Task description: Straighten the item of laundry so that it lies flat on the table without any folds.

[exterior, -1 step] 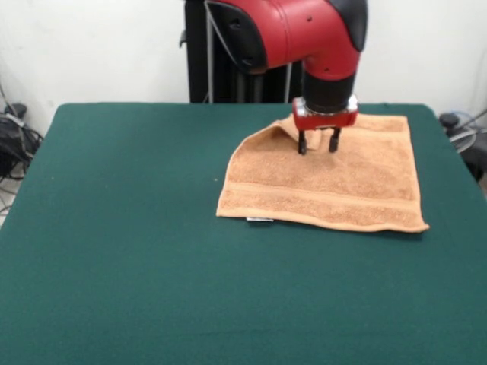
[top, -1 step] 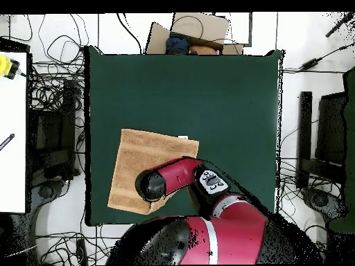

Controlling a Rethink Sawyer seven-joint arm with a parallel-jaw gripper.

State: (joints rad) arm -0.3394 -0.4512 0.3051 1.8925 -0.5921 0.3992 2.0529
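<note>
The item of laundry (exterior, -1 step: 335, 182), a tan-orange towel, lies on the right half of the green table (exterior, -1 step: 114, 228). Most of it is flat, with a woven band along the near edge and a small white tag (exterior, -1 step: 259, 220) at the near-left corner. Its far-left corner is turned in, leaving a slanted edge and a raised fold (exterior, -1 step: 283, 131). My gripper (exterior, -1 step: 318, 146) points straight down just right of that fold, open, with its tips at the towel's surface. In the overhead view the arm's wrist (top, -1 step: 152, 185) hides the gripper and part of the towel (top, -1 step: 142, 159).
The towel reaches close to the table's side edge (top, -1 step: 89, 173) and its edge on the robot's side. Tangled cables (top, -1 step: 52, 90) lie round the table. A cardboard box (top, -1 step: 191, 33) sits beyond the edge opposite the robot, and a white bench (top, -1 step: 12, 131) stands to one side.
</note>
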